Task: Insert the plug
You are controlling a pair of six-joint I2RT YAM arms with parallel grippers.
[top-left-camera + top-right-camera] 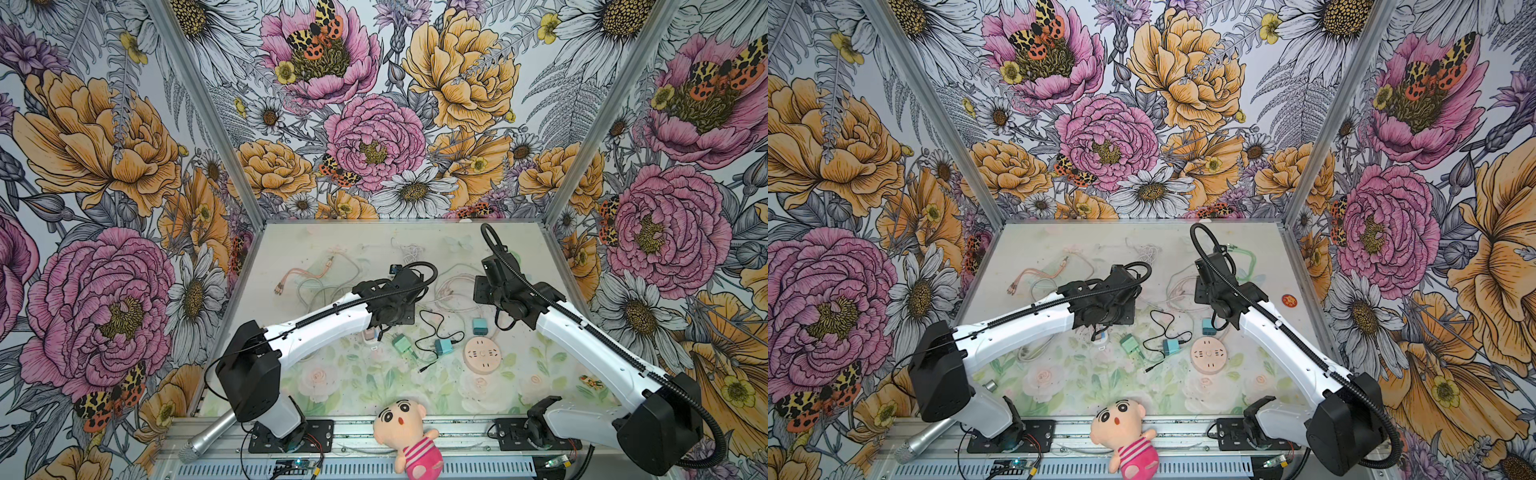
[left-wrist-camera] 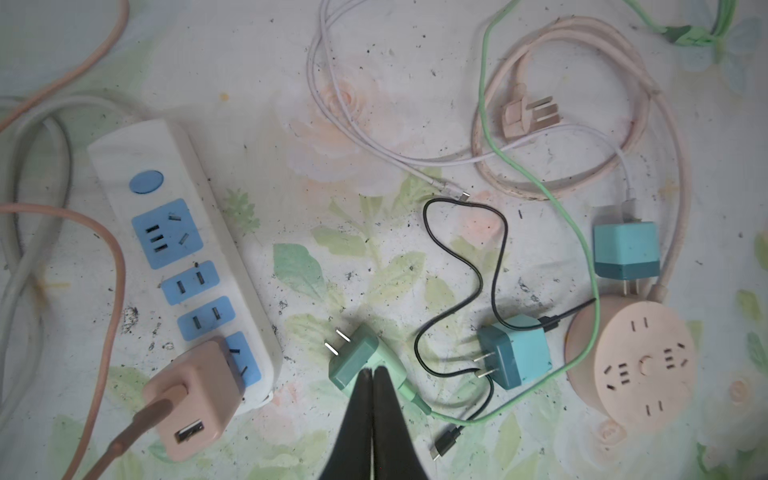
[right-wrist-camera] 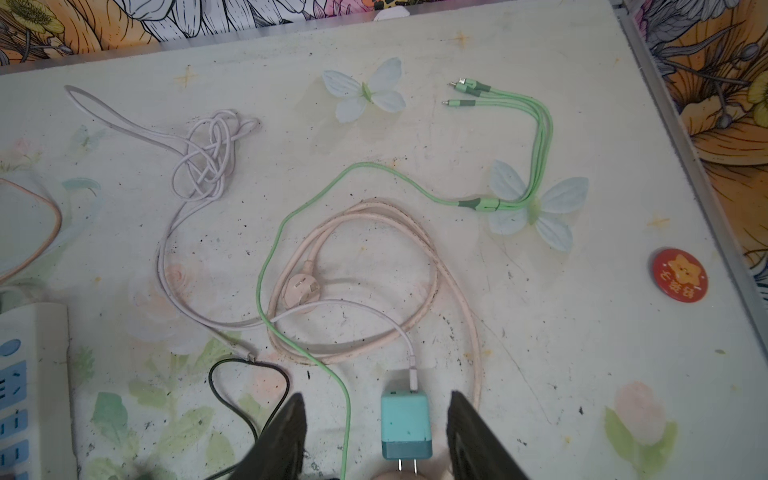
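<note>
Right gripper [image 3: 376, 399], jaws wide, straddles the blue charger [image 3: 406, 424], its prongs pointing at the round socket [image 2: 611, 332] just beside it. Left gripper [image 2: 372, 374], closed tight, hangs farther off.

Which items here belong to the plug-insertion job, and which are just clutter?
Job, likely: light-blue cube charger inside the open right end effector; round pink socket hub; green cube charger at the tip of the shut left end effector; white power strip.
Clutter: pink-striped plush doll; silver microphone; red round badge; knotted white cable.
</note>
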